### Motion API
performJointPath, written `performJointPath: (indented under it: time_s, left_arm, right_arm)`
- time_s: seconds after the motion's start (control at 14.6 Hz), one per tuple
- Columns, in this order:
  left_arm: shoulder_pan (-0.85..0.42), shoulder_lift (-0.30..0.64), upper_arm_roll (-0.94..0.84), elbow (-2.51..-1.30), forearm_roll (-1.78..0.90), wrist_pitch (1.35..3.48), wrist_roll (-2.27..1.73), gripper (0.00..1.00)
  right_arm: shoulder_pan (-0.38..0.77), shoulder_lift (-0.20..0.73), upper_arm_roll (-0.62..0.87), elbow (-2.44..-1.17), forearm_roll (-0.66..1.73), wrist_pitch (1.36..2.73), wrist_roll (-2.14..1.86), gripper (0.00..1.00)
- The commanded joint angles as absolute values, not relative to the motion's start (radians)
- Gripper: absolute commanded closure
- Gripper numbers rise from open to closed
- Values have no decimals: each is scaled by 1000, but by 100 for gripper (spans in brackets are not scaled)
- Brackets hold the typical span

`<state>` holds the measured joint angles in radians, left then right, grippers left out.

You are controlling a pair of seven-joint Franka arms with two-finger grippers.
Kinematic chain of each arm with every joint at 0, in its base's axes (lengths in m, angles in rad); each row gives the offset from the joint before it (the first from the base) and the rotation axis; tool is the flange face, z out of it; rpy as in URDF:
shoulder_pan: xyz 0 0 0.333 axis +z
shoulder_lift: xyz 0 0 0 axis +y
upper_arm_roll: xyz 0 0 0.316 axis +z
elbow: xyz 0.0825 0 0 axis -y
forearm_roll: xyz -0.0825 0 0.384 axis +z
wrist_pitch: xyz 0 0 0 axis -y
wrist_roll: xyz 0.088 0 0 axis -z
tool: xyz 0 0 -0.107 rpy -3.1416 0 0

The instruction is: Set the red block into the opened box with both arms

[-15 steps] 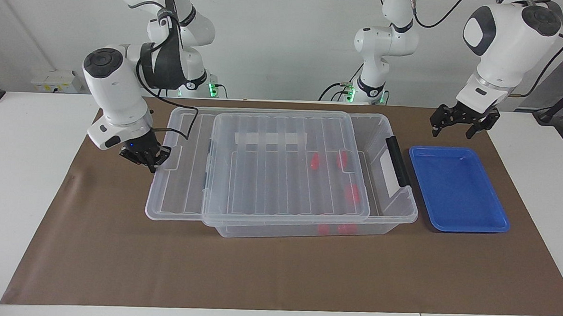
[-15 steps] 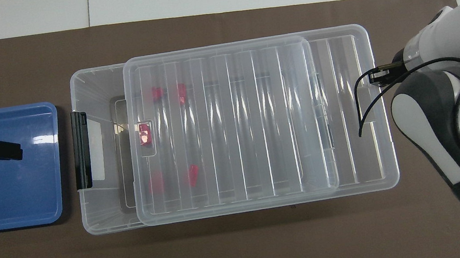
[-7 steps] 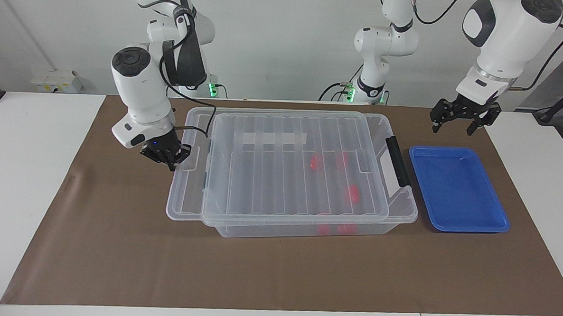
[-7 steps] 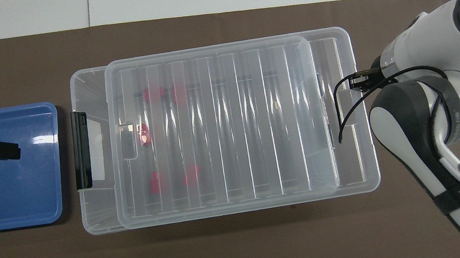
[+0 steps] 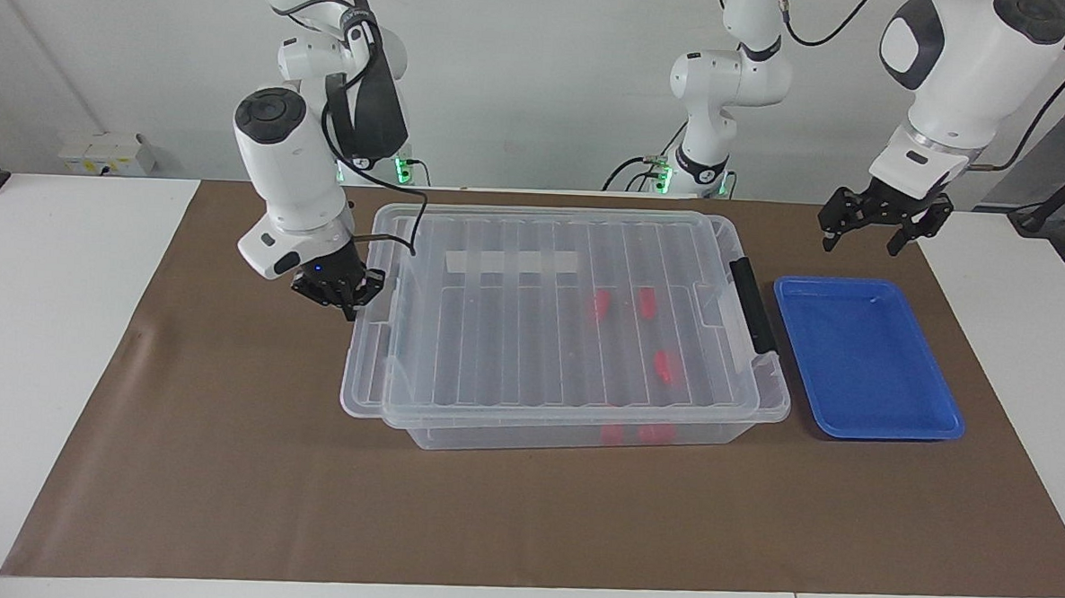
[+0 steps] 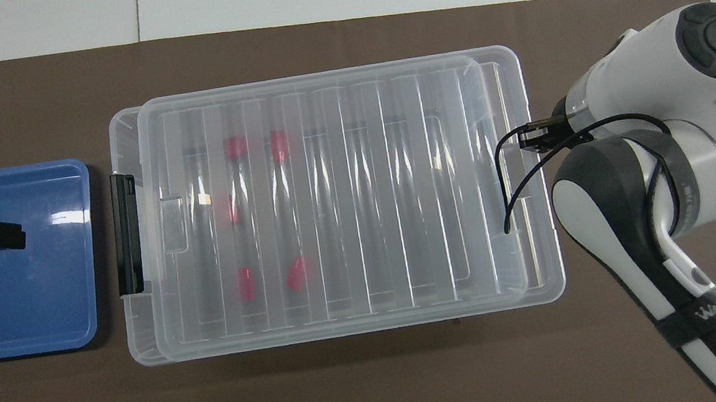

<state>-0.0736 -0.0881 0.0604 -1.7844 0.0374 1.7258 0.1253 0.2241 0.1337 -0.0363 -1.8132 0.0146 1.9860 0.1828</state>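
One box [image 5: 582, 400], ribbed lid [image 5: 550, 318] over it; five red blocks [image 5: 667, 366] inside. Right gripper [image 5: 339, 292] clamped on lid's end; left gripper [image 5: 883, 226] open above one blue tray [image 5: 887, 422]. Brown mat [image 5: 219, 483], white table [image 5: 37, 313]

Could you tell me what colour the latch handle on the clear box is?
Black. The latch handle shows best in the overhead view, at the box's end beside the blue tray.

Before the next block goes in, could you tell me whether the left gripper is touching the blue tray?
Apart. The facing view shows the left gripper raised above the tray's robot-side edge, brown mat visible between them.
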Motion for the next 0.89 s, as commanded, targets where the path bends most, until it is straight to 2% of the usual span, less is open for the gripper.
performJointPath:
  time_s: [0.0,0.82]
  left_arm:
    - [-75,-100,66,-1789,25,1710,135,0]
    - [-75,-100,66,-1789,25,1710,135,0]
  right_arm:
    - [235,94,-35,-1867,29,1997,215,100]
    - [267,92,-35,-1867,29,1996,215,100]
